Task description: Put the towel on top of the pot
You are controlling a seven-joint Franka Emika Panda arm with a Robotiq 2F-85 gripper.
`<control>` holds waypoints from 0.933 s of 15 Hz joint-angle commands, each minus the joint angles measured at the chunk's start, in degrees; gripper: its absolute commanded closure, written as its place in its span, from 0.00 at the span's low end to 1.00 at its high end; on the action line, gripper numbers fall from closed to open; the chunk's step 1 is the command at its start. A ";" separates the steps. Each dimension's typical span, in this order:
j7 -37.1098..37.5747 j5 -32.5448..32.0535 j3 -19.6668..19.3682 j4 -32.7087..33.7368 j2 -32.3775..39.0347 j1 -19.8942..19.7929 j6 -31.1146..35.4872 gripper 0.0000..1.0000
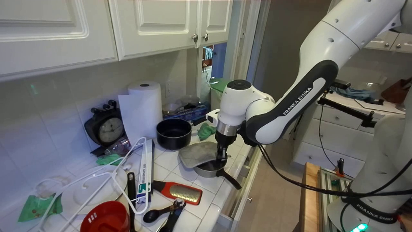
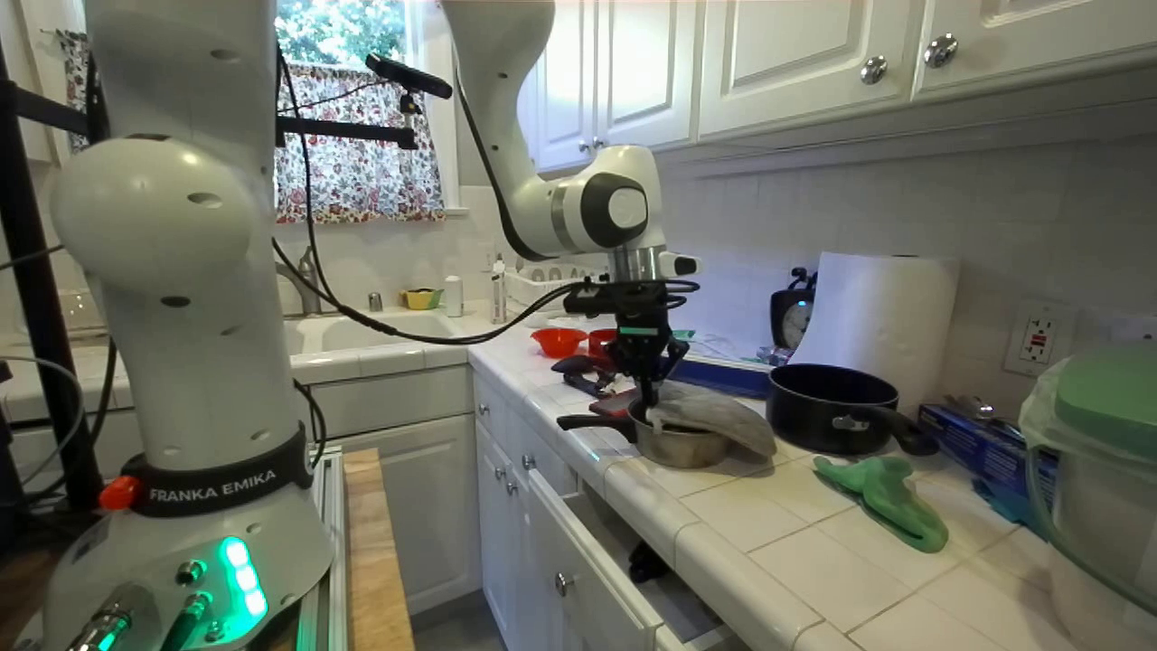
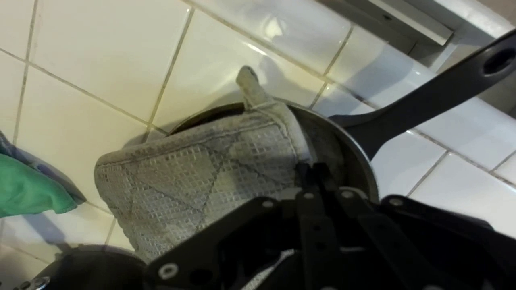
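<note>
The silver pot (image 2: 682,449) stands upright on the tiled worktop (image 2: 813,579), its dark handle (image 3: 427,98) directed toward the front edge, near the pulled-out drawer (image 2: 583,570). The towel (image 3: 193,181), a pale grey quilted cloth, lies across the mouth of the pot. Coverage is partial: in the wrist view, the area of the mouth next to the handle is exposed, and the dull inside is visible there. At one corner, a short fabric tab (image 3: 250,85) projects beyond the pot's rim. The jaws point downward at the mouth of the pot and are clenched, with the towel's handle-side edge pinched at their tips. From there the towel slopes down over the opposite side of the rim, as seen in an exterior view; contact between its overhanging end (image 2: 743,427) and the worktop cannot be determined. The black pot (image 2: 827,420) stands near the overhanging end; the green cloth (image 2: 890,502) lies near both. The paper-towel roll (image 1: 146,111) stands upright just beside the black pot. The red-framed grater (image 1: 185,193) lies flat near the silver pot, with the foil box (image 1: 143,175) and the black spoon (image 1: 154,215) near it.
</note>
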 commanded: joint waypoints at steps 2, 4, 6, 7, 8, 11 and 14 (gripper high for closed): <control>5.17 -2.26 -0.91 -2.20 -4.63 0.91 0.24 0.96; 5.73 -2.15 -0.67 -2.34 -5.52 0.81 0.11 0.96; 9.29 -5.11 -1.10 -2.66 -6.42 0.92 0.89 0.96; 10.73 -6.60 -1.16 -2.65 -6.74 0.85 0.88 0.96; 12.33 -8.25 -1.16 -2.61 -6.93 0.78 0.58 0.96; 12.65 -11.21 -0.41 -2.88 -6.85 0.90 -1.01 0.96; 9.84 -11.09 0.31 -3.20 -6.26 1.27 -2.77 0.96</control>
